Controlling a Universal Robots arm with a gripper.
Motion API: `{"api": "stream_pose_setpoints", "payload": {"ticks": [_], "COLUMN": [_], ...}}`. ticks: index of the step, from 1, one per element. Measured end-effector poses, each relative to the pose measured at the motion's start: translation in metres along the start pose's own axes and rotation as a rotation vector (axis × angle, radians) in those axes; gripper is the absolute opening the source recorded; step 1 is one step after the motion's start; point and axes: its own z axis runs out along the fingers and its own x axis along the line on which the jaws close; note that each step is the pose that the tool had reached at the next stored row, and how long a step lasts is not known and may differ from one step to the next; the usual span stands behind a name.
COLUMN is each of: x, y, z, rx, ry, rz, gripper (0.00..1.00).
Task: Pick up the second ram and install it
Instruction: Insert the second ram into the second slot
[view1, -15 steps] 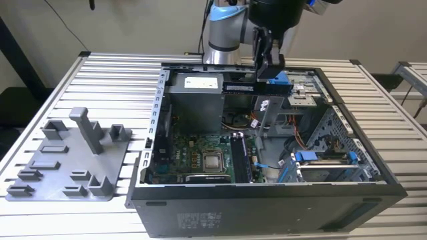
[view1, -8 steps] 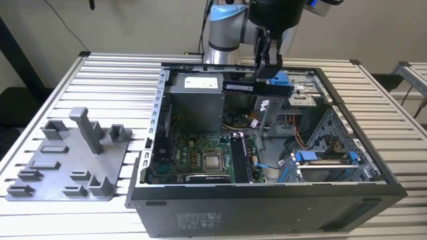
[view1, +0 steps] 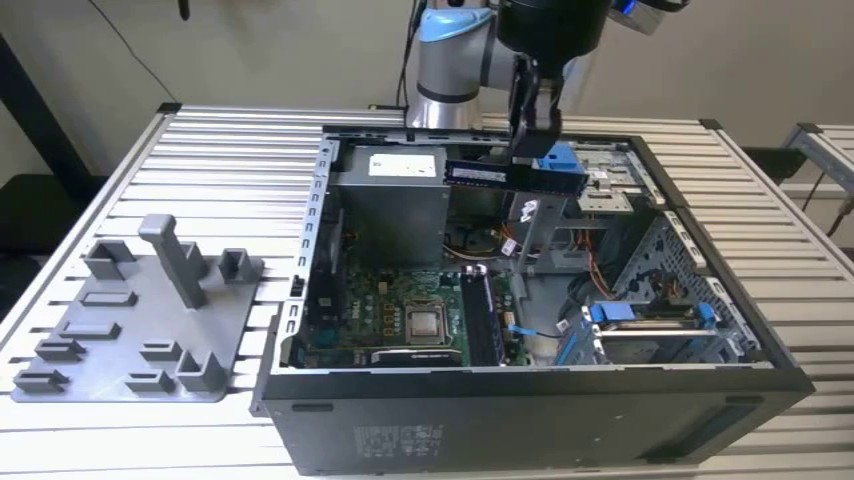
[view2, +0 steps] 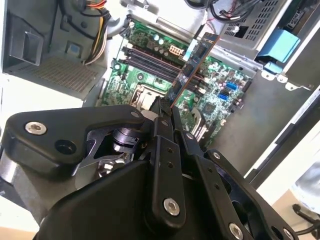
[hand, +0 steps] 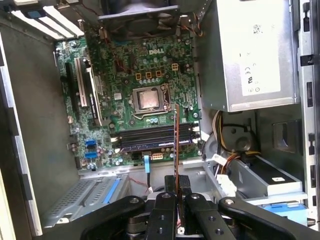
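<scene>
One hand (view1: 531, 158) tight around second ram (view1: 478, 175)

Hand (view1: 534, 155) pointing down, clamped tight — gripping

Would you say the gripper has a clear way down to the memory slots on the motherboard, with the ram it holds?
Probably yes. The gripper holds the second ram above the open case, and in the first wrist view the memory slots lie uncovered beneath it, with no cable across them.
</scene>
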Motion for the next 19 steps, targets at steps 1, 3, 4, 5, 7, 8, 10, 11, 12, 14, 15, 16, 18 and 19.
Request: {"api": "stream_pose_setpoints", "payload": {"ticks": [1, 3, 4, 5, 7, 8, 10, 11, 12, 14, 15, 16, 18, 19], "x": [0.0000, 0.0000, 0.0000, 0.0000, 0.0000, 0.0000, 0.0000, 0.0000, 0.0000, 0.0000, 0.0000, 0.0000, 0.0000, 0.0000], "y": [0.0000, 0.0000, 0.0000, 0.0000, 0.0000, 0.0000, 0.0000, 0.0000, 0.0000, 0.0000, 0.0000, 0.0000, 0.0000, 0.0000], "z": [0.0000, 0.0000, 0.0000, 0.0000, 0.0001, 0.0001, 0.0001, 0.0001, 0.0001, 0.0001, 0.0001, 0.0001, 0.0002, 0.0002], "rx": [0.0000, 0.0000, -0.0001, -0.0001, -0.0001, -0.0001, -0.0002, -0.0002, -0.0002, -0.0002, -0.0003, -0.0003, -0.0003, -0.0003], "ry": [0.0001, 0.0004, 0.0005, 0.0007, 0.0009, 0.0011, 0.0013, 0.0015, 0.0016, 0.0018, 0.0019, 0.0020, 0.0023, 0.0025], "rz": [0.003, 0.010, 0.014, 0.017, 0.023, 0.027, 0.033, 0.036, 0.039, 0.046, 0.049, 0.052, 0.058, 0.062], "gripper": [0.14, 0.14, 0.14, 0.14, 0.14, 0.14, 0.14, 0.14, 0.14, 0.14, 0.14, 0.14, 0.14, 0.14]}}
